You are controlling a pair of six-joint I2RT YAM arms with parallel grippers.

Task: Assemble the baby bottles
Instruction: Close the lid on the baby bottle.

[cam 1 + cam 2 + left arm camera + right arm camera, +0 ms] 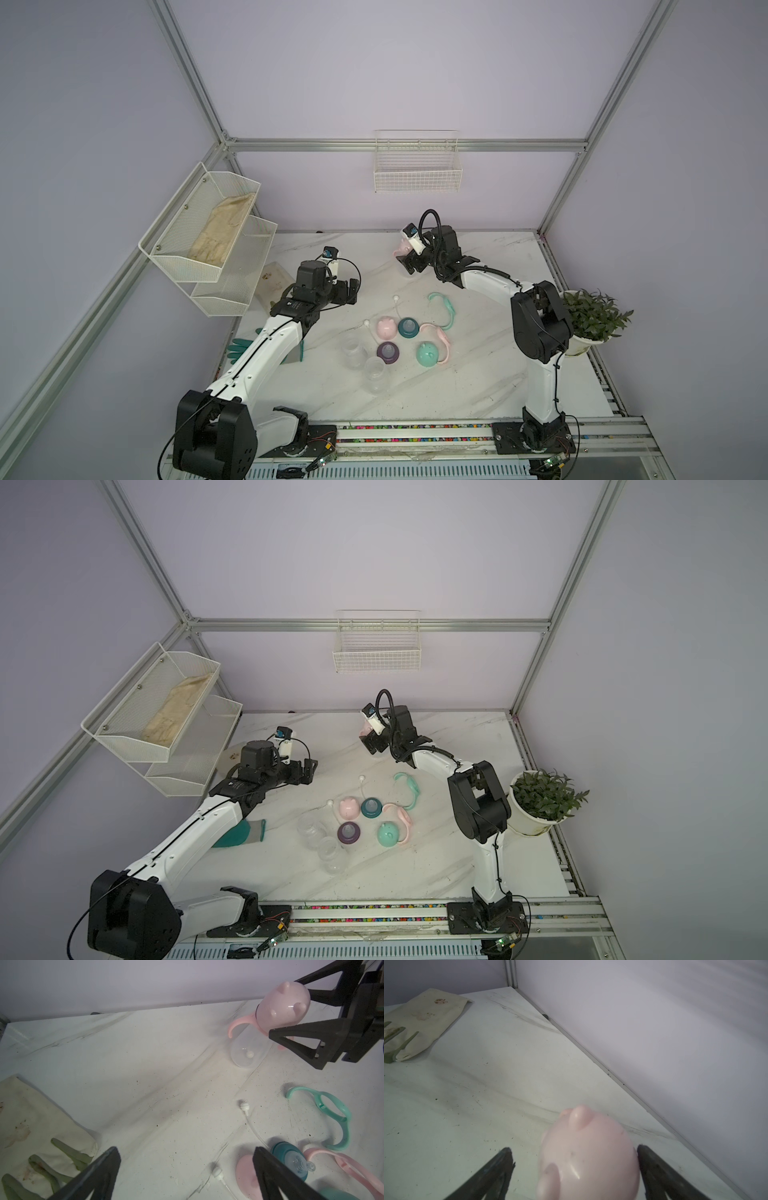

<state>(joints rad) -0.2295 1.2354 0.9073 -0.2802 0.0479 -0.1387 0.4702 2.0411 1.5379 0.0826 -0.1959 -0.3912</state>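
Starting at the lower middle of a top view and finding the nearer clear body lying on the table, with the other clear body just beside it up-left. Spotting the purple collar right of them and the mint cap further right, both sitting apart from any bottle. Passing, 1 row back, the loose pink cap, the teal collar just beside it, and the pink handle ring bending round the mint cap's right side. Noting 2 thin straws behind those, the left straw ending in a white tip by the loose pink cap, the far straw ending above it. Finding the mint handle ring lying loose right of the far straw. Seeing the green glove at left-centre, partly hidden under the left arm. Hovering the left fingers spread wide and holding nothing, left of the loose parts.

Reaching, further back at upper centre, the 1 assembled bottle standing on the table, wearing a pink cap and pink handles, a straw weight showing in its clear body. Straddling its cap with the right fingers, parted wide, a gap showing on 1 side; unable to tell whether the other finger is touching. Ending with a cream glove lying at the table's far left.
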